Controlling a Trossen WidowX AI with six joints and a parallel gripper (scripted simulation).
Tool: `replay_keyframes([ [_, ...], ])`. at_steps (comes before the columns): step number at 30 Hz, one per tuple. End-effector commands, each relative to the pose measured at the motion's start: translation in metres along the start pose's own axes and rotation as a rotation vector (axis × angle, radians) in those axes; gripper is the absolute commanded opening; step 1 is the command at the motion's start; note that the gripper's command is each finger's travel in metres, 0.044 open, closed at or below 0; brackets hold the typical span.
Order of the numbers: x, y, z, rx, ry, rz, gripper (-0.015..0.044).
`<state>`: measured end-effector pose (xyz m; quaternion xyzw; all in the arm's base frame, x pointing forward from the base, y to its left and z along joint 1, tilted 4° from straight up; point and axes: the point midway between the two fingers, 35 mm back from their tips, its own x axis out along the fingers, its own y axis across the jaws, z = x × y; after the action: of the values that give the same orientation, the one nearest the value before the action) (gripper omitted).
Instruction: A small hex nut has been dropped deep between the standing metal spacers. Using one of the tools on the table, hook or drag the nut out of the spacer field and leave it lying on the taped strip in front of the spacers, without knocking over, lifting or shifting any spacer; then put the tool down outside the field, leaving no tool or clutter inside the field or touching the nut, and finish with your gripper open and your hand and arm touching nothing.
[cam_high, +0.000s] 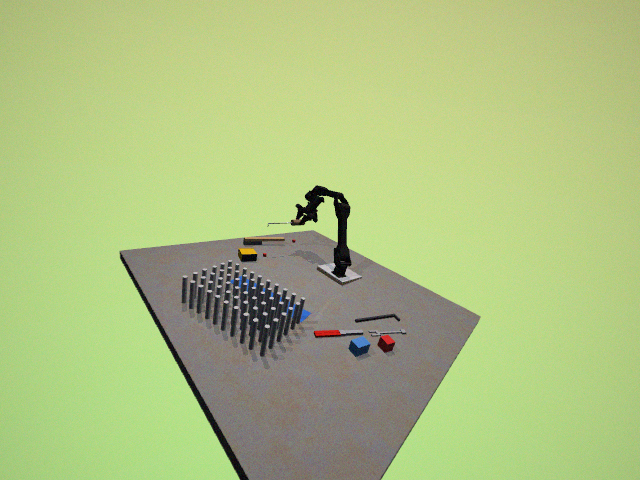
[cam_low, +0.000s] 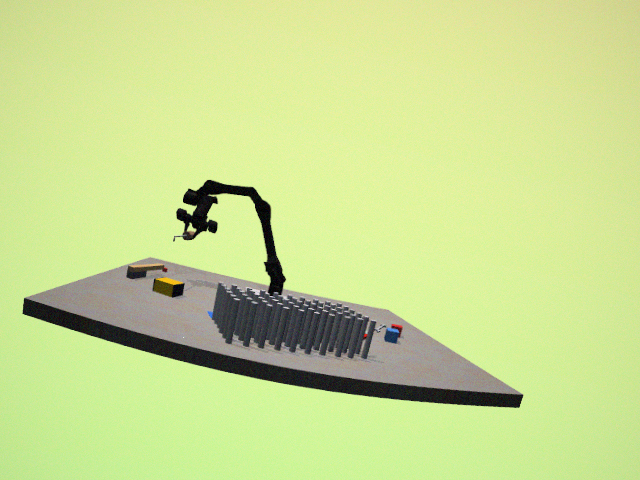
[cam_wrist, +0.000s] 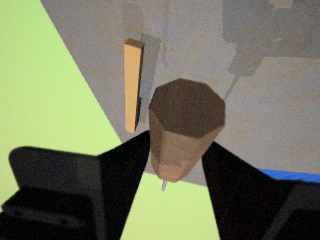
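My gripper (cam_high: 298, 221) (cam_low: 189, 235) (cam_wrist: 176, 139) is shut on the brown handle of a hook tool (cam_high: 297, 222) (cam_wrist: 187, 107). Its thin shaft points away from the hand, with a small bent tip, high above the table's far end. The standing metal spacers (cam_high: 263, 341) (cam_low: 369, 338) look upright, well away from hand and tool. The blue taped strip (cam_high: 305, 313) (cam_low: 209, 314) (cam_wrist: 295, 175) lies along the spacers' arm side, partly hidden by them. I cannot make out the nut; a tiny pale speck (cam_low: 183, 337) beside the field is too small to identify.
A yellow block (cam_high: 247, 254) (cam_low: 168, 286) and a wooden bar (cam_high: 268, 238) (cam_low: 147, 267) (cam_wrist: 131, 85) over a dark block are near the far end. A red-handled tool (cam_high: 327, 333), black hex key (cam_high: 377, 318), wrench (cam_high: 387, 332), blue cube (cam_high: 359, 346) and red cube (cam_high: 386, 343) lie beyond the field's other end.
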<state>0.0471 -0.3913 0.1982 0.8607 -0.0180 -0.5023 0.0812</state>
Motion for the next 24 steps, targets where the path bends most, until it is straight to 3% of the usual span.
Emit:
replay_keyframes([
  [1,-0.001,0.003,0.001,-0.009,0.008,0.009,0.0],
  [24,0.014,0.005,0.011,-0.009,0.008,0.01,0.0],
])
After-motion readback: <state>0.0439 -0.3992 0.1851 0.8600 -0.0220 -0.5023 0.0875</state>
